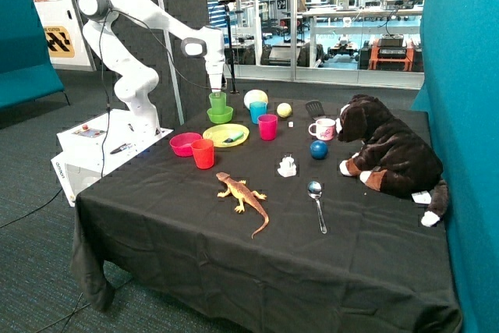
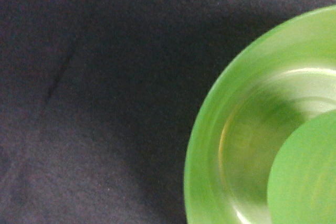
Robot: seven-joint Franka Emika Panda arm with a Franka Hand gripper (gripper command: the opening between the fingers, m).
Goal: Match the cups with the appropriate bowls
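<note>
Green cup [image 1: 217,100] hangs just above the lime bowl [image 1: 220,115], under my gripper [image 1: 215,90]; grip state I cannot tell. Looks light, thin, slick plastic; I'd pinch the rim wall.

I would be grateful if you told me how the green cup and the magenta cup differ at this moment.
The green cup hangs just above the green bowl, while the magenta cup stands on the black cloth beside the yellow-green plate, in no bowl. The tool is right above the green cup; the blue cup is near the magenta cup. Both are upright, handleless tumblers.
</note>
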